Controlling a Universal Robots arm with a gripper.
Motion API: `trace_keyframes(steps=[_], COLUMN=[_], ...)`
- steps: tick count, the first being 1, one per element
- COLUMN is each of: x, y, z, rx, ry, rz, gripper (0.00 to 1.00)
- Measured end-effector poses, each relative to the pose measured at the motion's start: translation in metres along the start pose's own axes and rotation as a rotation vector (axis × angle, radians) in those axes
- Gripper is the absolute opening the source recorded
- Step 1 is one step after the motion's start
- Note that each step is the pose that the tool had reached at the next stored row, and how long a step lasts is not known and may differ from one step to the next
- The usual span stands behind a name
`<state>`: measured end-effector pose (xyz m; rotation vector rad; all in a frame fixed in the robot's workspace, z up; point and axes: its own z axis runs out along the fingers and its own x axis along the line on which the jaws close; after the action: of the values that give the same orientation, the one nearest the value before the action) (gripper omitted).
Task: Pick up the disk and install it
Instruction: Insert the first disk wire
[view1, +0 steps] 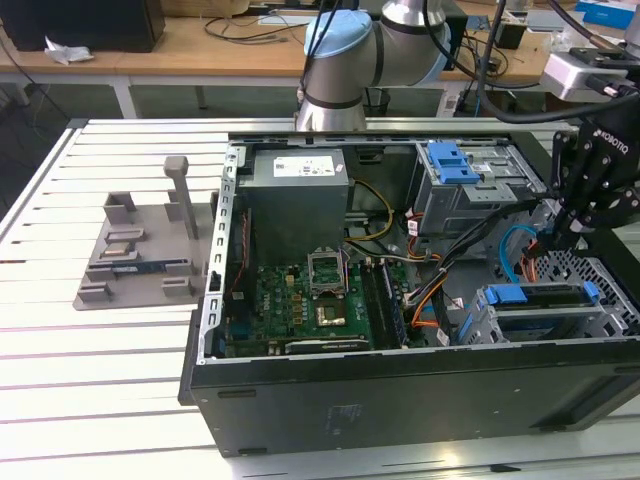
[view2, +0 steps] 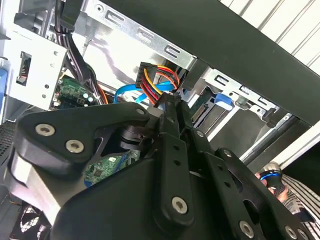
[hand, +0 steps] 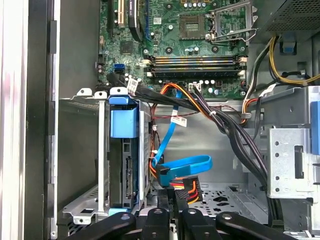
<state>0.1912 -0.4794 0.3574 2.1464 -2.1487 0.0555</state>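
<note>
The blue-framed silver metal disk already sits in the open black computer case's corner bay, while the black gripper, fingers together on the black multi-wire power plug, must seat it squarely.

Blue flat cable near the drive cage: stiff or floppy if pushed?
Probably floppy: the blue cable loops loosely in the first wrist view, so it should bend aside. Likely light too, being thin and ribbon-like. It may spring back towards its loop afterwards.
</note>
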Motion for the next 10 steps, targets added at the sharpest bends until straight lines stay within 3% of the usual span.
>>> trace_keyframes(steps=[2, 4, 6, 10], x=[0.0053, 0.0156, 0.0319, 0.0340], y=[0.0001, 0.0006, 0.0028, 0.0033], z=[0.0006, 0.0019, 0.0057, 0.0095], rx=[0.0000, 0.0000, 0.0000, -0.0001], ry=[0.0007, 0.0009, 0.0009, -0.0007], rz=[0.000, 0.000, 0.000, 0.001], gripper=[0.17, 0.17, 0.17, 0.17])
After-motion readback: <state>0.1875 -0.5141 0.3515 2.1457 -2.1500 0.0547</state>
